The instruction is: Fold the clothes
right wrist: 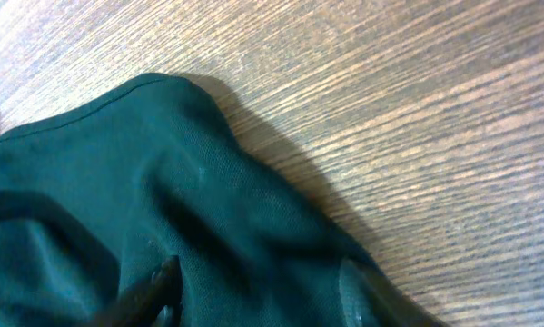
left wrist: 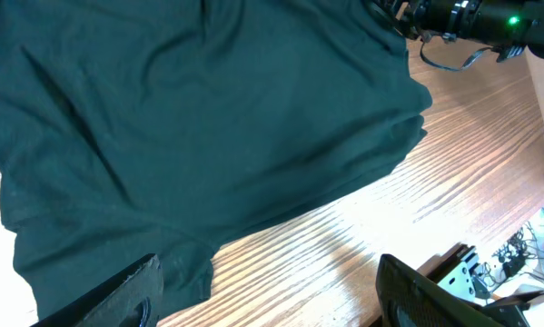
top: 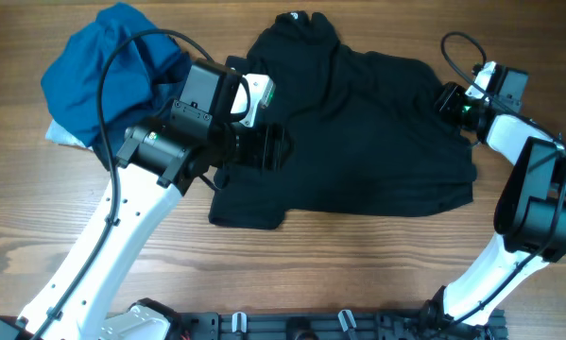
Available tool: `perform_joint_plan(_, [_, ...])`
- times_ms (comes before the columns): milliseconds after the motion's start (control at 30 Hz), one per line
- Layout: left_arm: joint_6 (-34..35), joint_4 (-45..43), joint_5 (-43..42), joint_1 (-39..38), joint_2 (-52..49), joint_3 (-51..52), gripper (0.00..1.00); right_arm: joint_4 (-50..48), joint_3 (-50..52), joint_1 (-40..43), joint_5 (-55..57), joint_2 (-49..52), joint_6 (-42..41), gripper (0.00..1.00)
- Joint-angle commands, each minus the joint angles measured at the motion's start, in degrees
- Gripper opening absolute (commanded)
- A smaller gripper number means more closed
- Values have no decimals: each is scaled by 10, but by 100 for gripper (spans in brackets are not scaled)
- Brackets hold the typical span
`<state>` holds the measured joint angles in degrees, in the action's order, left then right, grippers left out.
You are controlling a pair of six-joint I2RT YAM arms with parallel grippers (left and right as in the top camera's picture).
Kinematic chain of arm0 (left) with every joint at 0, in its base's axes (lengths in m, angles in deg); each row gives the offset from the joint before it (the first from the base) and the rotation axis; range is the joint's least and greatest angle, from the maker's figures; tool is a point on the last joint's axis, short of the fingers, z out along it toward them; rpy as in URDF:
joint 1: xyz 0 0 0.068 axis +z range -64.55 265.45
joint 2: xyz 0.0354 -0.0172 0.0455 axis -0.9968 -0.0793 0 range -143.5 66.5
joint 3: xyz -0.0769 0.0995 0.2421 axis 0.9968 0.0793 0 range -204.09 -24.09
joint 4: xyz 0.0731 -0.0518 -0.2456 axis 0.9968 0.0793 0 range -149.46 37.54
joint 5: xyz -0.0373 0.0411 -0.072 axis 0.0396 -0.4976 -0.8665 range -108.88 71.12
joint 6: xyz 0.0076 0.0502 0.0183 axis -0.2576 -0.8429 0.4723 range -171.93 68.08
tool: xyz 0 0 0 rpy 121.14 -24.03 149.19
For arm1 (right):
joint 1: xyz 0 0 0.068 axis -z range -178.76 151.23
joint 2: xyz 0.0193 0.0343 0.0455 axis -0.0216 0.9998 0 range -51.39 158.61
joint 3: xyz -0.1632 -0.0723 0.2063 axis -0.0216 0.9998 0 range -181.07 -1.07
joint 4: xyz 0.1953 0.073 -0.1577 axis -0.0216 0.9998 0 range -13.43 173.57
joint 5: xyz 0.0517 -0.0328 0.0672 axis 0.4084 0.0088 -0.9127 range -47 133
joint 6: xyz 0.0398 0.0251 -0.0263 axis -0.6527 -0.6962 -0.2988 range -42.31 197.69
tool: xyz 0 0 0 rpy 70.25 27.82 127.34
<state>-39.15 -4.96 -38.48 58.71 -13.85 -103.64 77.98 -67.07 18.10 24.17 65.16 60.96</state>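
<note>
The black shirt (top: 358, 123) lies spread on the wooden table, with its collar (top: 297, 21) end at the left. My left gripper (top: 268, 148) hovers over the shirt's left side. In the left wrist view its jaws (left wrist: 272, 300) are wide open and empty, above the shirt's sleeve (left wrist: 181, 263) and bare wood. My right gripper (top: 450, 101) is at the shirt's hem. In the right wrist view its fingers (right wrist: 258, 291) are apart at the hem fabric (right wrist: 144, 173), which lies between them. The logo and neck tag are not clearly visible.
A bright-blue and navy bundle of garments (top: 103, 71) sits at the far left, close behind the left arm. The other arm's gripper (left wrist: 462, 18) shows at the top right of the left wrist view. Bare wood (top: 358, 264) lies in front of the shirt.
</note>
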Motion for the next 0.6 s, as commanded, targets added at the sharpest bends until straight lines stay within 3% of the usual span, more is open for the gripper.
perform_joint_plan(0, [-3, 0, 2, -1, -3, -5, 75, -1, 0, 0, 22, 22, -13, 19])
perform_joint_plan(67, [-3, 0, 15, -2, -3, -5, 75, -33, -1, 2, 4, 21, -14, 7])
perform_joint_plan(167, [-3, 0, 17, -1, -4, -5, 76, -85, -30, 19, -18, 21, -30, 4])
perform_joint_plan(267, [-3, 0, 17, -1, -4, -5, 75, -46, -67, 35, -39, 19, -28, 7])
perform_joint_plan(333, [-3, 0, 17, -1, -4, -5, 75, 39, -96, 52, -57, 18, -25, 34])
perform_joint_plan(400, [-3, 0, 17, -2, -4, -5, 75, 86, -99, 59, -57, 19, 2, 55])
perform_joint_plan(467, [-3, 0, 21, -1, -4, -5, 76, 122, -98, 56, -54, 24, 38, 60])
perform_joint_plan(567, [-3, -2, 28, -1, -4, -5, 76, 153, -94, 38, -17, 37, 47, 59])
